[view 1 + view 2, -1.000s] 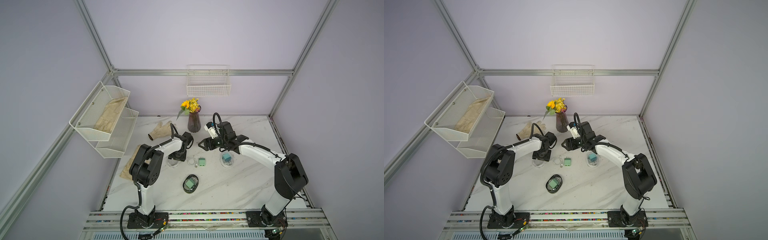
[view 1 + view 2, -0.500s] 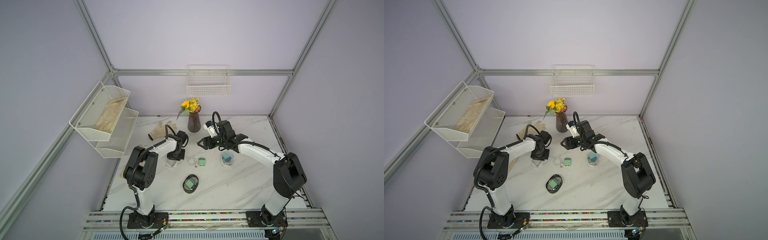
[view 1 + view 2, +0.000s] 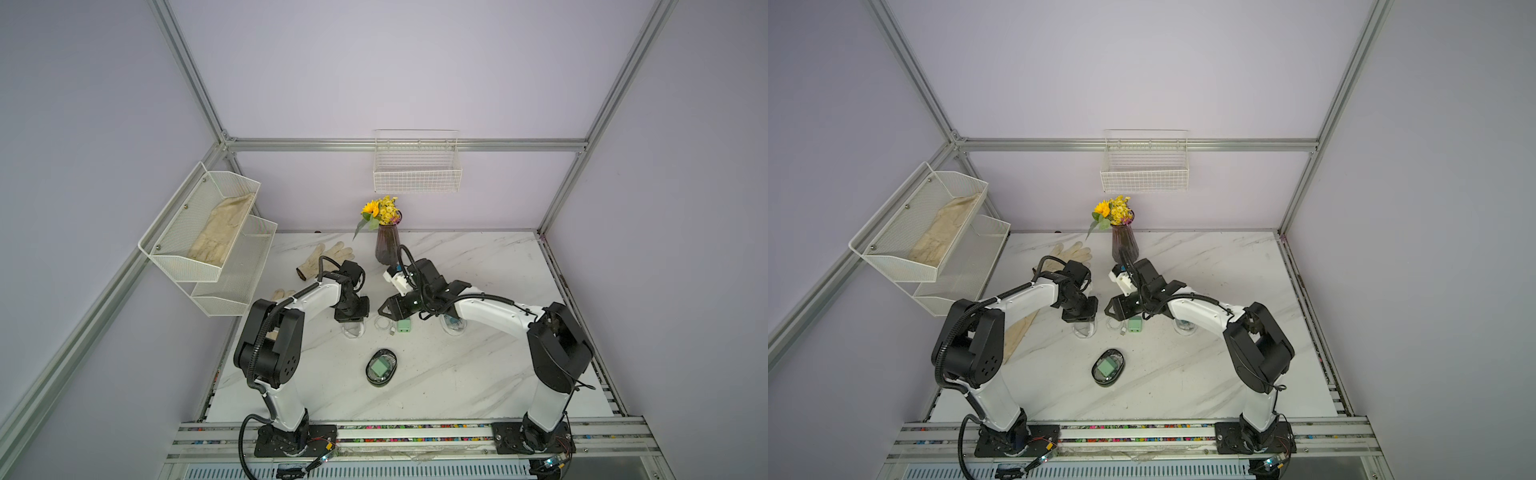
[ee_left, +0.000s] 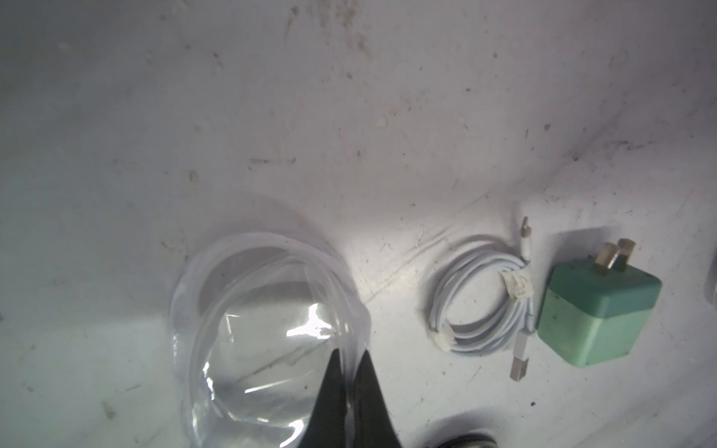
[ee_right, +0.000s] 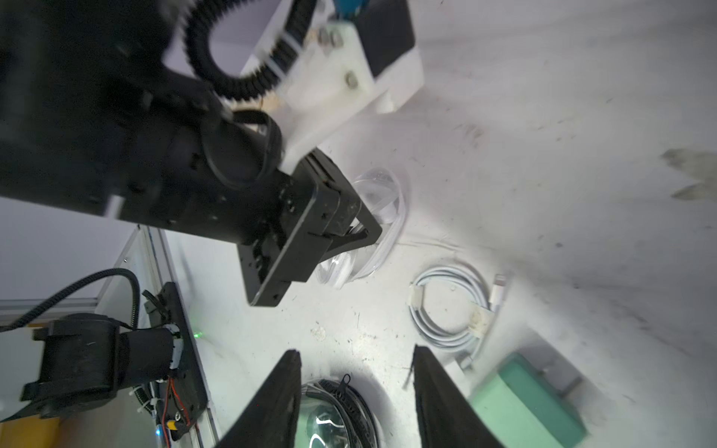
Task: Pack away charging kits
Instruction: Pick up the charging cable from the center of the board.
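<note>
**A:** Left gripper (image 4: pixel 349 358) is down at the table (image 4: pixel 349 97), jaws squeezed together on the rim of the clear case (image 4: pixel 252 329). Only a thin fold of plastic sits between the fingers (image 4: pixel 329 388).

**B:** And the case itself rests on the marble, directly under that wrist in both top views (image 3: pixel 354 331) (image 3: pixel 1085 329). Where's the kit?

**A:** Right next door. The cable (image 4: pixel 477 306), coiled and taped, lies flat just beside the clear case, not touching it. The mint adapter (image 4: pixel 597 314) sits tight against the coil's other side, prongs showing.

**B:** Right gripper (image 5: pixel 357 351) now: jaws apart, nothing between them. It hangs over the table with the cable (image 5: pixel 450 306) just ahead of one finger and the mint adapter (image 5: pixel 527 403) alongside that finger.

**A:** In a top view it sits over the cable (image 3: pixel 384 324), facing the left gripper (image 3: pixel 351 320) across a small gap.

**B:** Towards the front edge, well apart from both arms, lies the zipped case (image 3: pixel 392 360), closed, with a second adapter (image 3: pixel 379 368), also mint, visible through its lid.

**A:** A third case (image 3: pixel 454 330) sits partly hidden under the right arm; I can't tell what's inside.
</note>
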Available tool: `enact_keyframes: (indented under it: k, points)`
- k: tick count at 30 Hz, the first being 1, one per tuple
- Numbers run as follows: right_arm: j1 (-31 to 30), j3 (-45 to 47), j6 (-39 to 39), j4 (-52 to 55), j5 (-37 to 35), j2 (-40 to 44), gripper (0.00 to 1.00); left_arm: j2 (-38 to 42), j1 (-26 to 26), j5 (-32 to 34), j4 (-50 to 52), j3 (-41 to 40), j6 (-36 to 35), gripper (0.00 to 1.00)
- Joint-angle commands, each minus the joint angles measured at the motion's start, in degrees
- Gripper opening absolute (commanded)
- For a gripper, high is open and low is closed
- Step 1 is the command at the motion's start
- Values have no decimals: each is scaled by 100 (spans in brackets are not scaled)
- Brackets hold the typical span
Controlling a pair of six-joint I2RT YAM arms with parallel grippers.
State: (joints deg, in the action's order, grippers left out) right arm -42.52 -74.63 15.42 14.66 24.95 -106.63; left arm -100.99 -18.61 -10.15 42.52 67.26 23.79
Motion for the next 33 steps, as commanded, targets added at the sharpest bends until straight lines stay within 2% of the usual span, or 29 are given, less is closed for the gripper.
enact_keyframes:
  k: [1, 13, 18, 26, 33]
  points:
    - [-10, -140, 157, 85, -388, -271, 45, 393, 80, -370, -287, -267, 117, 3]
    - [-28, -619, -65, 691, -1484, -933, 44, 699, 121, -717, -594, -651, 113, 3]
    - [-66, -885, -74, 830, -1535, -1243, 45, 775, 122, -813, -875, -865, 224, 3]
    - [-194, -1320, 69, 1486, -2017, -1637, 47, 1015, 121, -1007, -1335, -1149, 371, 5]
    - [-569, -1623, 116, 2202, -2460, -1882, 48, 1127, 121, -936, -1457, -1119, 486, 5]
